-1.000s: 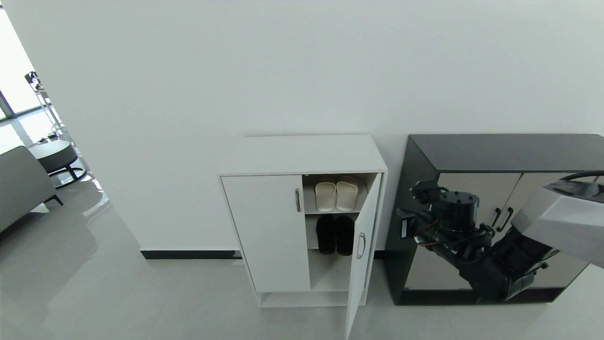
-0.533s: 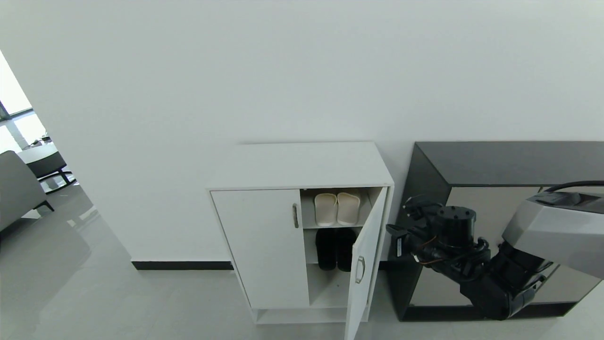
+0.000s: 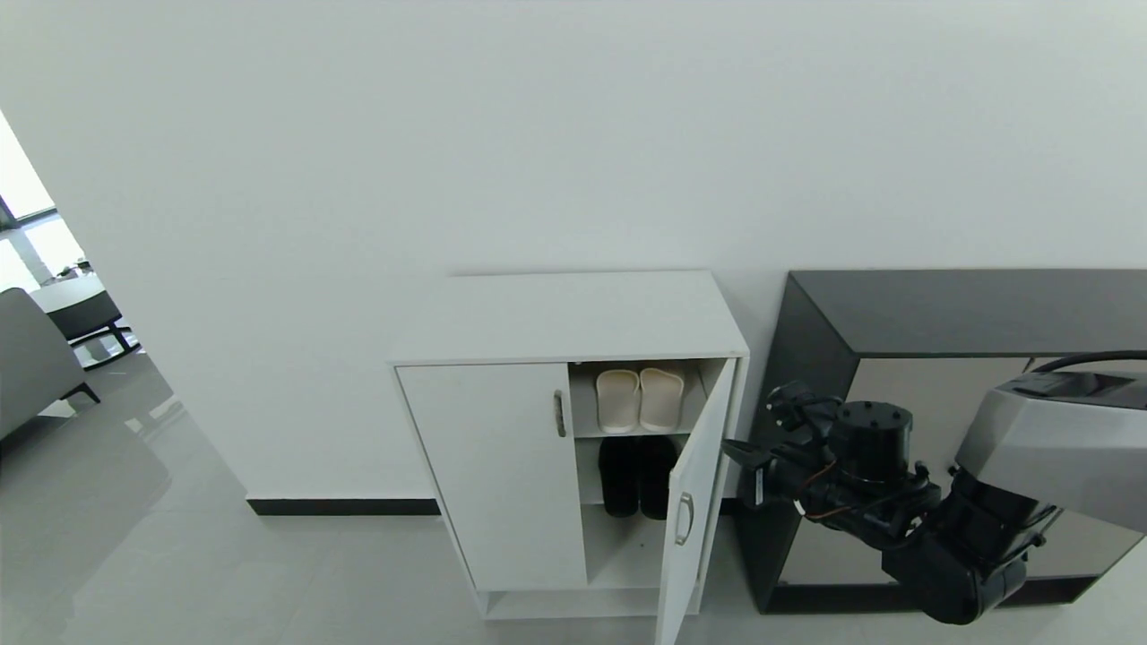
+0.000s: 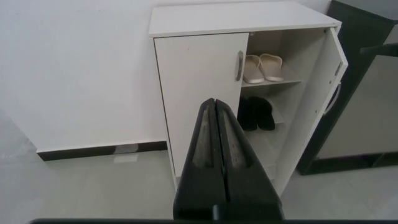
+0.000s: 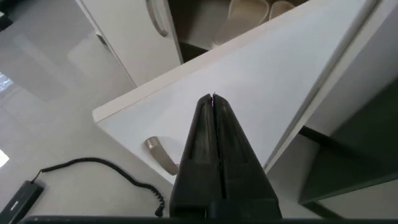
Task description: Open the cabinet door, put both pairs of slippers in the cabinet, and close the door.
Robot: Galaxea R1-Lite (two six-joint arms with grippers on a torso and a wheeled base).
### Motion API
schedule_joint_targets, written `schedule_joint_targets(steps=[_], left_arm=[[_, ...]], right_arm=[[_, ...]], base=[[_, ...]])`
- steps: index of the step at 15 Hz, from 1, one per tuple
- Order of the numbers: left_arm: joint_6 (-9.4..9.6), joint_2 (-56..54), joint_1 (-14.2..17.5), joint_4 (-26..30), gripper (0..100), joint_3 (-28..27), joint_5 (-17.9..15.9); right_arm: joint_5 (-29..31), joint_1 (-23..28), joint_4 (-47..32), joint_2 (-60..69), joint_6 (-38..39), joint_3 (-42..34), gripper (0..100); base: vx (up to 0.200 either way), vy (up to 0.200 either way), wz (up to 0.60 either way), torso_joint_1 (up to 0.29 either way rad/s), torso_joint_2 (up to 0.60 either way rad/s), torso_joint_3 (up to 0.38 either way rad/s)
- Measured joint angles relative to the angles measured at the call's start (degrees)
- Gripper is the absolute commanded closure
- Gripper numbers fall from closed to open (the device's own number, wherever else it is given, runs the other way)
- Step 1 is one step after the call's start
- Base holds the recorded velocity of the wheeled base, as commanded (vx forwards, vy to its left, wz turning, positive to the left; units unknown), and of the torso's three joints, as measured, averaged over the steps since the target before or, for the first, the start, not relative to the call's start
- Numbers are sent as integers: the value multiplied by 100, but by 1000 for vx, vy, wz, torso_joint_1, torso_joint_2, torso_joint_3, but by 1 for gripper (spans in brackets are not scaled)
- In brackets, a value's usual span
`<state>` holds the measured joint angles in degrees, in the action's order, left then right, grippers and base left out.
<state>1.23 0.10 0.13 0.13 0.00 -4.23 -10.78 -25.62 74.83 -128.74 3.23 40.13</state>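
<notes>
With the white slippers (image 3: 640,399) and black slippers (image 3: 636,475) on the cabinet (image 3: 573,313) shelves, the right gripper (image 5: 214,102), closed tight with nothing in it, just beside the open door (image 3: 694,502), should push its outer face gently and evenly until it closes.

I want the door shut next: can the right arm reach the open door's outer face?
Probably yes: the right pincer, shut, points at the outer face of the open door, with nothing between them.

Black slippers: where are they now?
Head view, centre: the black slippers sit inside the white cabinet, right half, on the shelf directly below the cream slippers, just left of the open door.
</notes>
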Motion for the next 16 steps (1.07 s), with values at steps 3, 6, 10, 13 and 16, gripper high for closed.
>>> schedule_joint_targets(steps=[3,6,10,13,16], left_arm=[[0,0,2,0,100,0,0],[-1,0,5,0,100,0,0],[-1,0,0,0,100,0,0],[-1,0,0,0,100,0,0],[-1,0,5,-2,100,0,0]], right_arm=[[13,-28,-5,-246,-1,176,100],[27,-59,-18,-505,-1,435,100],[123,-96,-451,-763,0,981,100],[235,-179,-935,-833,2,1524,100],[1034,-240,-1286,-924,126,2050,100]], base=[[0,0,0,0,0,0],[0,0,0,0,0,0],[0,0,0,0,0,0],[0,0,0,0,0,0],[0,0,0,0,0,0]])
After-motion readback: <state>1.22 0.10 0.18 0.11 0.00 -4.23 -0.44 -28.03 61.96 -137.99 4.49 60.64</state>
